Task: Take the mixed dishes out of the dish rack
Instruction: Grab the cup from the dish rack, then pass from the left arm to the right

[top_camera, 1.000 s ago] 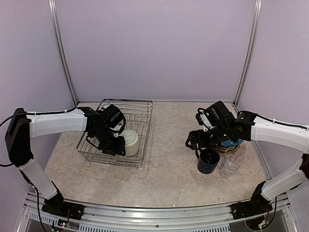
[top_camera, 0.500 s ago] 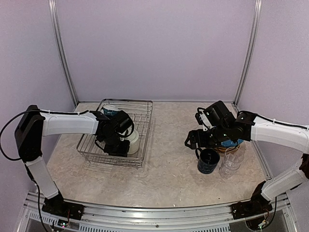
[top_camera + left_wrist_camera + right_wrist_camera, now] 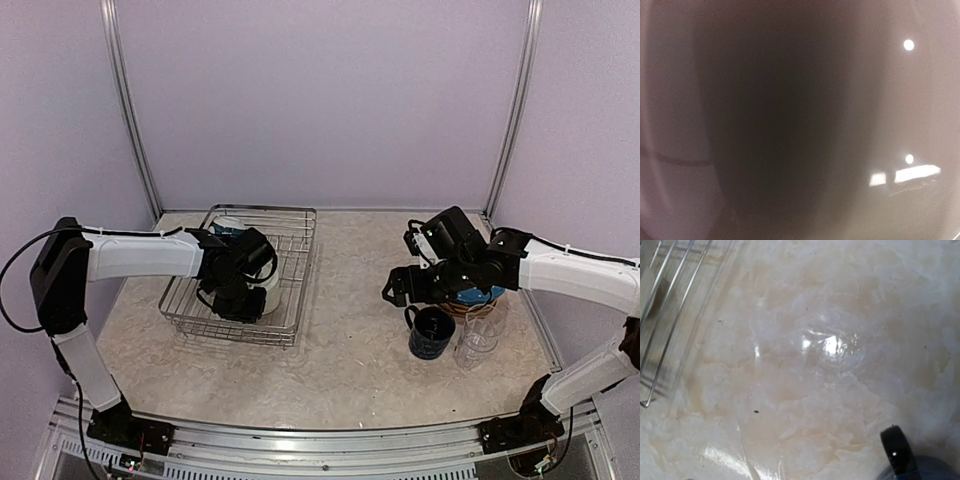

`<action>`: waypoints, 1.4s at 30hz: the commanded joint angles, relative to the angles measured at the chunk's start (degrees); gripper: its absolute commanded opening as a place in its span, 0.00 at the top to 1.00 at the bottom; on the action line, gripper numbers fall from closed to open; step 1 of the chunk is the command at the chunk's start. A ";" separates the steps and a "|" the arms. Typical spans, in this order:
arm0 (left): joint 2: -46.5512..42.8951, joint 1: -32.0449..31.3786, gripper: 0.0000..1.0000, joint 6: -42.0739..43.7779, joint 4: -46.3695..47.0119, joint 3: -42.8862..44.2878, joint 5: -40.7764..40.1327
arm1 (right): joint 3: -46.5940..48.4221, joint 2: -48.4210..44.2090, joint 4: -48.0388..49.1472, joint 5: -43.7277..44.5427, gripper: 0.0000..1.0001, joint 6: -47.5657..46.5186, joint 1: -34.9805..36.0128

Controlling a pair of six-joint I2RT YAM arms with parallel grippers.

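The silver wire dish rack (image 3: 295, 215) stands at the left, its wires also showing (image 3: 670, 300). My left gripper (image 3: 245, 295) is down inside it, closed against the cream mug (image 3: 272, 292). The mug's glazed wall (image 3: 840, 100) fills the left wrist view and hides the fingers. A blue and white dish (image 3: 228, 228) sits at the rack's back. My right gripper (image 3: 400, 290) hovers above the table beside the navy mug (image 3: 432, 333). The marbled tabletop (image 3: 830, 347) fills most of the right wrist view, with the jaws set wide above it.
Clear glasses (image 3: 478, 342) stand to the right of the navy mug, whose handle (image 3: 897, 450) shows low in the right wrist view. A stack of plates with a blue one on top (image 3: 482, 297) lies under the right arm. The marbled tabletop (image 3: 350, 350) separates rack and dishes.
My left gripper moved right and down onto the cream mug and closed on it. The right arm barely moved.
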 commanded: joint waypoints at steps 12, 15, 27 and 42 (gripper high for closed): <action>-15.25 4.74 1.00 -0.48 4.20 1.08 10.51 | 3.41 -0.06 0.79 1.97 0.11 0.41 0.52; -19.73 6.80 1.00 -1.17 8.79 -0.29 18.30 | 3.19 -0.31 3.35 0.64 0.09 0.96 0.45; -26.89 8.36 1.00 -13.37 41.88 -7.05 42.06 | -2.53 0.85 41.64 -21.91 0.04 12.34 0.35; -14.56 -1.47 1.00 -17.75 68.07 -4.83 45.20 | -7.92 1.28 74.81 -24.97 0.05 23.10 0.62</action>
